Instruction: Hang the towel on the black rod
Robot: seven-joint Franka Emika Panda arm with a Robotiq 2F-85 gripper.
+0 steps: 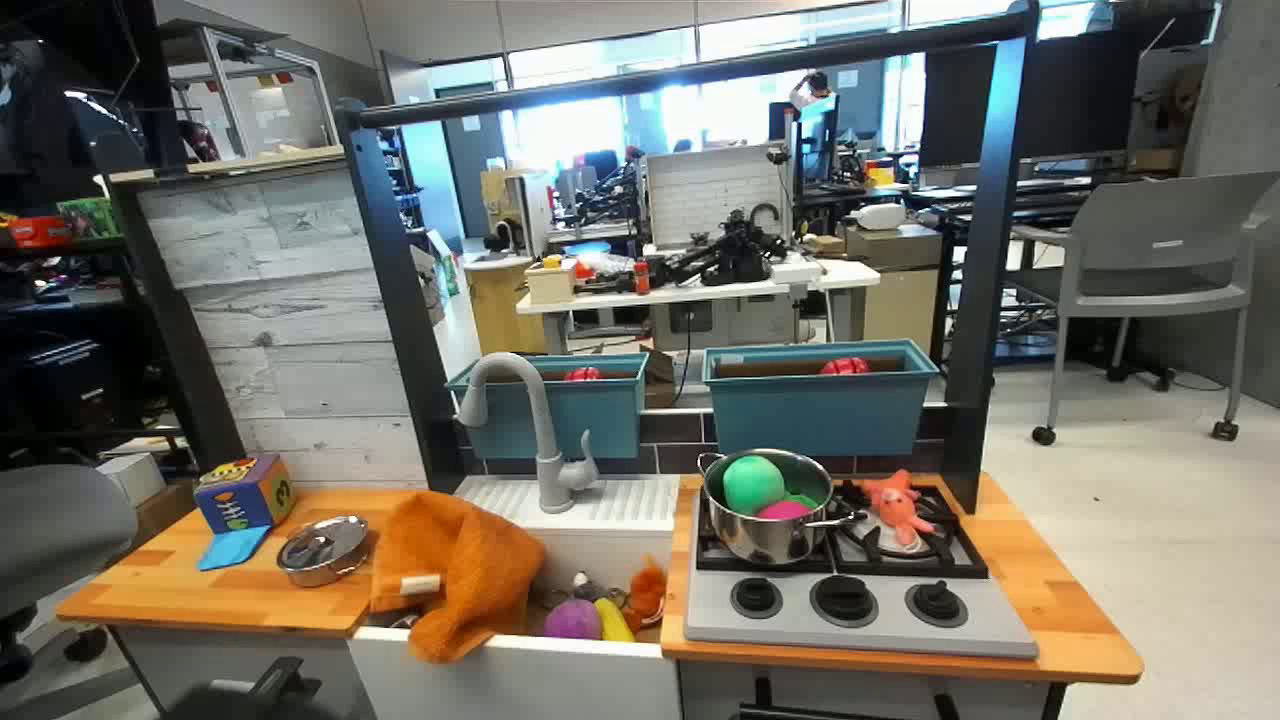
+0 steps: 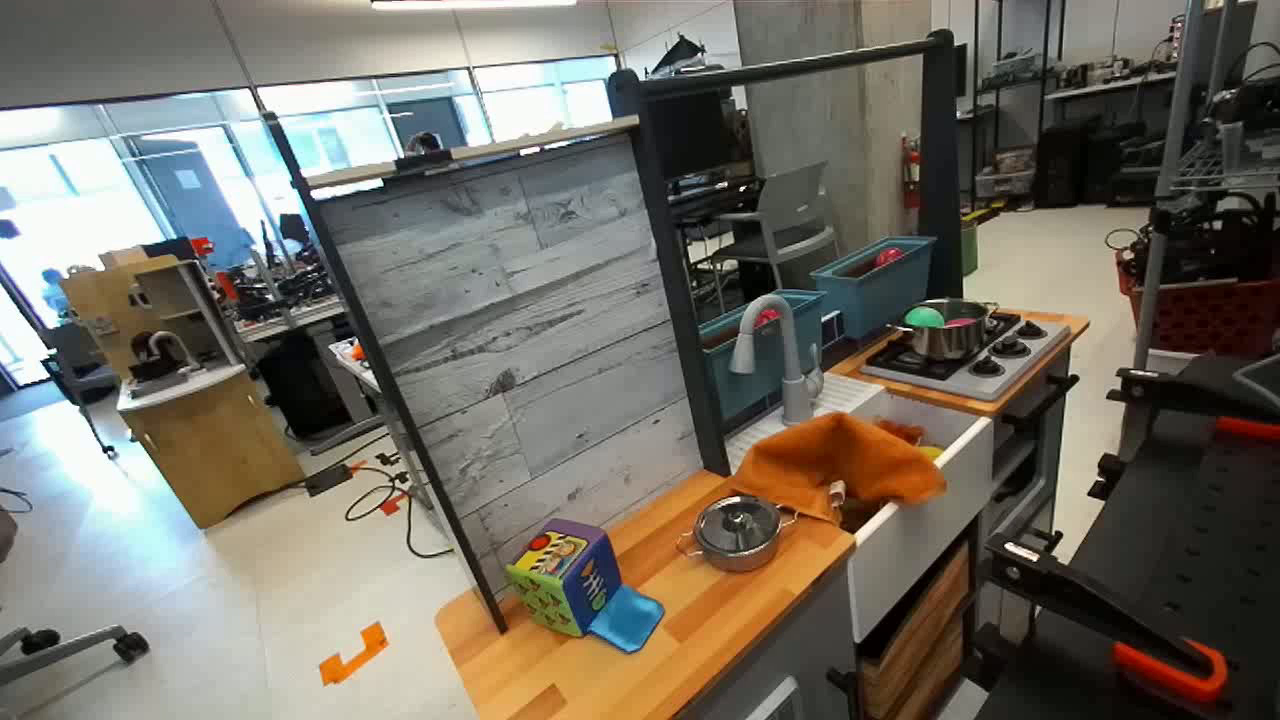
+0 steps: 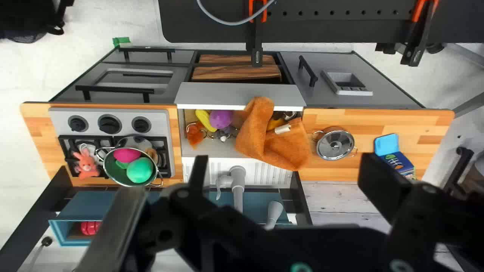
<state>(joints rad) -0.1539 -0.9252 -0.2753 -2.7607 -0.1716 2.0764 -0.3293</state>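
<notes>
The orange towel (image 1: 465, 560) lies crumpled over the left part of the sink and hangs over its front wall, with a white tag showing. It also shows in an exterior view (image 2: 835, 455) and in the wrist view (image 3: 261, 139). The black rod (image 1: 690, 72) runs high across two dark posts above the sink and stove. It shows in an exterior view (image 2: 790, 66) too; I cannot make it out in the wrist view. My gripper (image 3: 283, 162) is open with nothing between its fingers, well above the counter. It is out of view in both exterior views.
A grey faucet (image 1: 545, 440) and blue planters (image 1: 815, 400) stand behind the sink (image 1: 520, 680). A pot with balls (image 1: 765, 540) and a pink toy (image 1: 900, 510) sit on the stove. A lidded pot (image 1: 323, 550) and a cube toy (image 1: 243, 495) are left of the towel.
</notes>
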